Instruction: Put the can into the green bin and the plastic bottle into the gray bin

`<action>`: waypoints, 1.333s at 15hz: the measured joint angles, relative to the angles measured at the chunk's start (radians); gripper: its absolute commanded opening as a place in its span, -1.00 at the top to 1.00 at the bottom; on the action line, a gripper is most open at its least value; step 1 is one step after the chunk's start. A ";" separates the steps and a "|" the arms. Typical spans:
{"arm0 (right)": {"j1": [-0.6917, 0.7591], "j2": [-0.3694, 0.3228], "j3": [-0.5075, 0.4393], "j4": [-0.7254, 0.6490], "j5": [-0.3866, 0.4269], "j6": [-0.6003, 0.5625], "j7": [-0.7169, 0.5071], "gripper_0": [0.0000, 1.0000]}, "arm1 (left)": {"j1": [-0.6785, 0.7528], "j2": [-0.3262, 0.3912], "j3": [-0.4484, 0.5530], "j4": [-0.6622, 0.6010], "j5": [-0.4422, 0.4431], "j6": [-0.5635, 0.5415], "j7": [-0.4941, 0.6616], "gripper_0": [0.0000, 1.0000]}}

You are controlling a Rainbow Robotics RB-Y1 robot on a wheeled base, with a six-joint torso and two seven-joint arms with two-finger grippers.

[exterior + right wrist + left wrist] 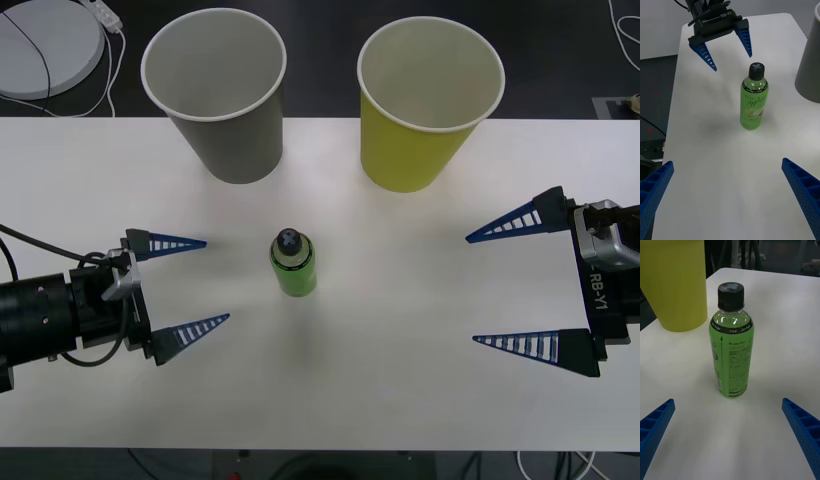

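The plastic bottle stands upright mid-table, bright green with a black cap. My left gripper is open just to its left, fingers pointing at it and apart from it. Farther off on the other side, my right gripper is open too, facing the bottle with nothing between its fingers. At the table's far edge stand the gray bin on the left and the yellow-green bin on the right, both upright. The can is out of view.
The white table has bare surface around the bottle and in front of it. A white round disc with a cable lies on the dark floor beyond the table's back left corner.
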 measured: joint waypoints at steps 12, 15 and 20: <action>0.000 0.000 0.000 0.000 0.000 0.000 0.000 -1.00 | -0.043 -0.166 -0.037 0.000 -0.131 0.038 0.076 -1.00; 0.000 0.000 0.000 0.000 0.000 0.000 0.000 -1.00 | -0.063 -0.204 -0.037 0.001 -0.175 0.041 0.106 -1.00; 0.000 0.000 0.000 0.000 0.000 0.000 0.000 -1.00 | -0.090 -0.276 -0.051 0.001 -0.275 0.053 0.179 -1.00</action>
